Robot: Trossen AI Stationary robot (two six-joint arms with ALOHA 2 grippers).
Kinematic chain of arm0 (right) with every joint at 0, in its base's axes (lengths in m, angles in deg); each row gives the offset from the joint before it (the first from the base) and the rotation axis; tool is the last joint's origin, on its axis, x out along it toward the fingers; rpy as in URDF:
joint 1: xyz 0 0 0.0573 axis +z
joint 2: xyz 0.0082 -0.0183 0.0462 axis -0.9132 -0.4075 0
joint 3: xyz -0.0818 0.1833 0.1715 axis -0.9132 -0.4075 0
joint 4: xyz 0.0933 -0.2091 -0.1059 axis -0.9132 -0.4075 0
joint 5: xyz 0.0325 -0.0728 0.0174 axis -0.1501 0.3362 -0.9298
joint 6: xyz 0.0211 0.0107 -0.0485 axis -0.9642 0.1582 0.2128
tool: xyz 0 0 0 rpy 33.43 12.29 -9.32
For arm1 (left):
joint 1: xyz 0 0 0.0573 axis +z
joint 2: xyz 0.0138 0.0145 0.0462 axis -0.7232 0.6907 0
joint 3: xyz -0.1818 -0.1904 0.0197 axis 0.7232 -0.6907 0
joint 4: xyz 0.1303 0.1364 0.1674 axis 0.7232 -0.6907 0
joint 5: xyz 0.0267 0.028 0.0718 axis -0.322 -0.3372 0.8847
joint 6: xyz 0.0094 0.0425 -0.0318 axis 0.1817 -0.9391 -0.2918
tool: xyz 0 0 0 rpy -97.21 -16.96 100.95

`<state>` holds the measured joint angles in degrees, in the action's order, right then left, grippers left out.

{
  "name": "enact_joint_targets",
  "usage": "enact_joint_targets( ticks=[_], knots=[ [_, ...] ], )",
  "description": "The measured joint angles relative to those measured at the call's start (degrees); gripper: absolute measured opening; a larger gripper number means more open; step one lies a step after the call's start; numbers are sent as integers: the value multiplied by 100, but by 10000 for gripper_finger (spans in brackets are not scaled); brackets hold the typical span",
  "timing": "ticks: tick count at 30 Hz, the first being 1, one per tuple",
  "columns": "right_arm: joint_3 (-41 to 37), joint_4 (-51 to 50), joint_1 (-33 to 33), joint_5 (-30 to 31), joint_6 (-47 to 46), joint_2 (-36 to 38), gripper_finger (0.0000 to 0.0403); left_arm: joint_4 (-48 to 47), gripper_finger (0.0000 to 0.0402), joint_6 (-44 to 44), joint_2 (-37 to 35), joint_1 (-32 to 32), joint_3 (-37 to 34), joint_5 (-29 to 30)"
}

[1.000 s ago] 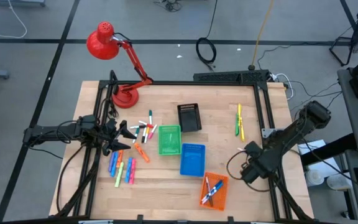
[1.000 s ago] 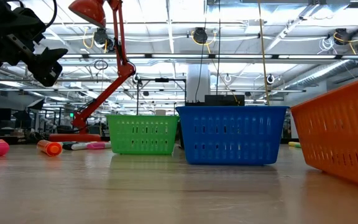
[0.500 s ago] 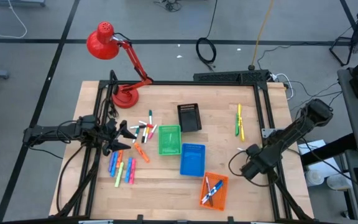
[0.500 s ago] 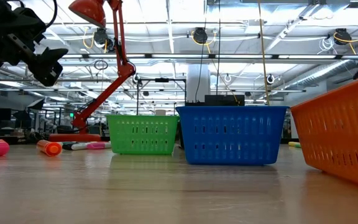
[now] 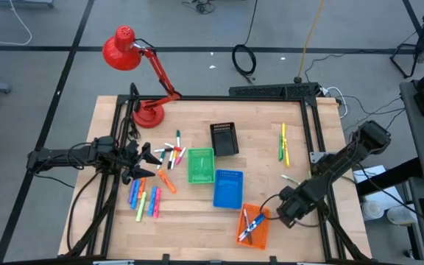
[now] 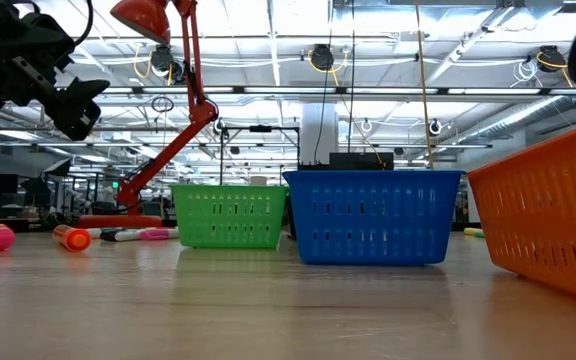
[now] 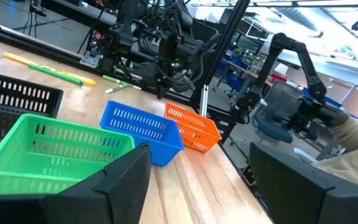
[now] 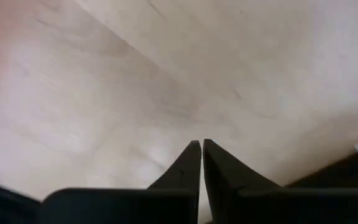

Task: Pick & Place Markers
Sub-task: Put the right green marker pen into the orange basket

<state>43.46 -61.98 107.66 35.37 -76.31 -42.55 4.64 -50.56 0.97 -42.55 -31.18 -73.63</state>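
table (image 5: 271, 121): pale smooth wood, matt | baskets (image 5: 227, 188): perforated plastic | lamp (image 5: 121, 48): glossy red

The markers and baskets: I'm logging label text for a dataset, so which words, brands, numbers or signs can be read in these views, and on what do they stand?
No text can be read in any view.
The markers: any print is too small to read.
The green basket, blue basket, orange basket and black basket: no label shows.
The red lamp: no marking shows.

Left end effector (image 5: 153, 157) hovers with fingers spread wide; right end effector (image 8: 201, 163) points down, its fingers pressed together.
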Motion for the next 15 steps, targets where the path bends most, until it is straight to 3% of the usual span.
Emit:
enact_joint_targets(
  ticks=[4,9,15],
  knots=[
    [810,-421,0,-492,459,-642,1,-2,273,1,0,0,0,0],
    [1913,-1622,0,-453,1515,-1511,0,-4,274,4,0,0,0,0],
    [1966,-3561,0,5,2743,-2427,0,-4,274,-1,0,0,0,0]
  ],
)
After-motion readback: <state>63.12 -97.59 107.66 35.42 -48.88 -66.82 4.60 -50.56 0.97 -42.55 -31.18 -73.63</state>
